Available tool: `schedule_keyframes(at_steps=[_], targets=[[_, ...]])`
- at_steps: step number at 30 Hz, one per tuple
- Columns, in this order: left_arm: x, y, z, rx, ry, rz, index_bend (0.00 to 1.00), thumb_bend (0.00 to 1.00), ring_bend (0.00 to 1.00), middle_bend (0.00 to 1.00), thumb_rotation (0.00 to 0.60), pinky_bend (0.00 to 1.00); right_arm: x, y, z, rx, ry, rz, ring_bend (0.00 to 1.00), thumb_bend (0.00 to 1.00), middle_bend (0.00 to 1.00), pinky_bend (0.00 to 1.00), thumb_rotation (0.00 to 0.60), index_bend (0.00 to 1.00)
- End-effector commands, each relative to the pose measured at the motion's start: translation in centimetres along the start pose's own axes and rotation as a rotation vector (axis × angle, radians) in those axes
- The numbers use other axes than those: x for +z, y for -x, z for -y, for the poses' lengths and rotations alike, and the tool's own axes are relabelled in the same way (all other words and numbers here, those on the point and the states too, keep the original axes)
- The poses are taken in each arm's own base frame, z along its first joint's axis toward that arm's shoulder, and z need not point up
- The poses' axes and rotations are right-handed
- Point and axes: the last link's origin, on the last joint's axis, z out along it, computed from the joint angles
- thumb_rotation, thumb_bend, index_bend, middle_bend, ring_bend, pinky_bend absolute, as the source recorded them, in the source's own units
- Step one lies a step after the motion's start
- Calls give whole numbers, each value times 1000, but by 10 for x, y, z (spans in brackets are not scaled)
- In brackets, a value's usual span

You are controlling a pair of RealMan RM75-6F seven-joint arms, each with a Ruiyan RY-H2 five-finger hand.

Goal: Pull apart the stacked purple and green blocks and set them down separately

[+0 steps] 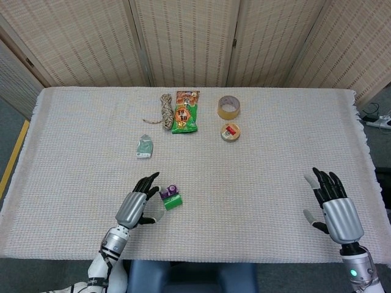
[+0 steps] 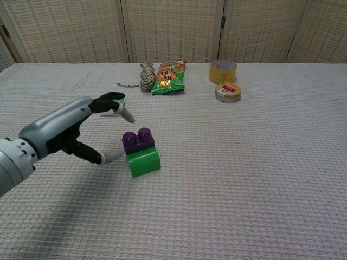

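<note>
The purple block [image 1: 167,193] [image 2: 137,140] sits joined to the green block [image 1: 173,202] [image 2: 143,161], both lying on the woven tablecloth near the front middle. My left hand [image 1: 138,204] [image 2: 81,127] hovers just left of the pair, fingers spread, thumb low beside the green block, holding nothing. My right hand [image 1: 335,206] stays at the table's front right, fingers apart and empty; only the head view shows it.
At the back lie a rope coil [image 1: 165,110], a green snack packet [image 1: 185,112], a tape roll [image 1: 228,107] and a small round tin [image 1: 230,132]. A small pale packet [image 1: 144,146] lies left of centre. The table edge [image 1: 195,261] runs close to both hands.
</note>
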Motion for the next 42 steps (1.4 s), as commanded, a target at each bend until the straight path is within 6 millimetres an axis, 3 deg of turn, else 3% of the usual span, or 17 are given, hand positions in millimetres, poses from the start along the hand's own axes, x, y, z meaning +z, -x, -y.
schedule_keyframes(at_steps=[1, 6, 14, 42], targets=[[13, 8, -9, 10, -2, -9, 334, 349, 0, 0, 600, 0, 0, -1, -2, 10, 2, 4, 0, 332, 0, 0, 600, 0], [28, 21, -11, 57, -8, -31, 330, 345, 0, 0, 600, 0, 2, -3, -4, 19, 3, 13, 0, 332, 0, 0, 600, 0], [44, 22, 6, 84, -74, -34, 308, 345, 0, 0, 600, 0, 2, -5, -6, 28, -2, 0, 0, 332, 0, 0, 600, 0], [58, 27, 23, 91, -113, -37, 475, 347, 0, 2, 600, 0, 6, -3, -6, 10, 6, -3, 0, 331, 0, 0, 600, 0]])
